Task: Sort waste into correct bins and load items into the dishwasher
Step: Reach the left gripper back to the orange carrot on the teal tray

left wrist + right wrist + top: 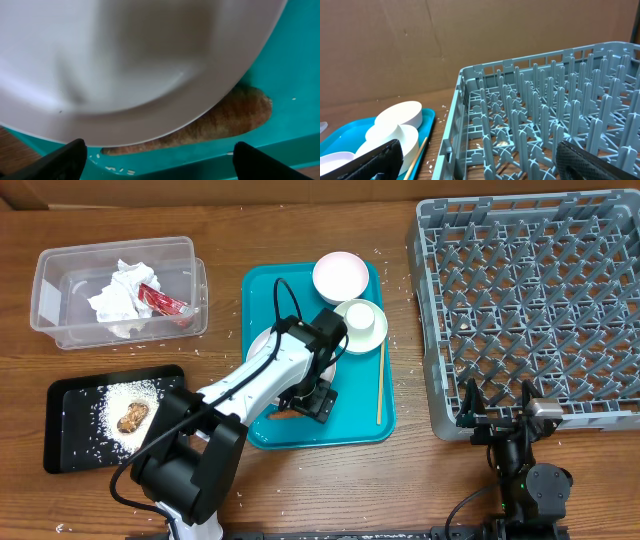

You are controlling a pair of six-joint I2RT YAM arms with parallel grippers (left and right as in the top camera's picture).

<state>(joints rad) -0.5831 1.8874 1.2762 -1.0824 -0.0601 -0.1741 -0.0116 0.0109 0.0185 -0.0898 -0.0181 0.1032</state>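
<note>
Grey dish rack (530,300) sits rt, my right gripper (497,412) at its front edge, jaws wide, empty. On the teal tray (355,410) my left gripper (157,160) hangs, jaws spread, empty, over the white plate (125,65) and the orange food stick (235,115) tucked partly under its rim.

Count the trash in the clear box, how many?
2, both in the clear tub: a crumpled white napkin in the middle, a red wrapper beside it. More may hide underneath.
</note>
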